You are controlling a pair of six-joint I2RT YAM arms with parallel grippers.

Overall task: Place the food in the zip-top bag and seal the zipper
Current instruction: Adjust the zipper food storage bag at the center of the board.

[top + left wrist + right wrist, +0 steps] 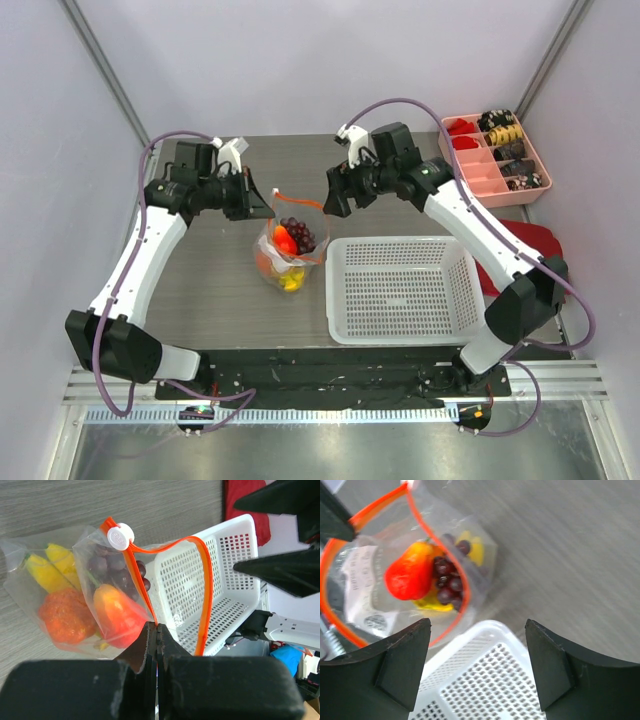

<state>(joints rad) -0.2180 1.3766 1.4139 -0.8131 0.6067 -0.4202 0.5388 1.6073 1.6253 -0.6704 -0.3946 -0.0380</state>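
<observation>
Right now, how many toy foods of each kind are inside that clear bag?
Yellow banana bunch: 1
Orange pumpkin: 1
Purple grape cluster: 1
Red-orange fruit: 1
Total: 4, all inside the zip-top bag

A robotics lab test cell. Plain pale walls (320, 60) and slanted metal posts (100, 60) box in a grey wood-grain surface (220, 290). Behind the white perforated basket (400, 243) sits a pink compartment tray (480, 170). Left of the basket is a zip-top bag (288, 250) of toy fruit. In front of the basket, the left arm (140, 260) and right arm (480, 225), trailing purple cables (400, 102), are bolted to a black base plate (330, 375).
</observation>
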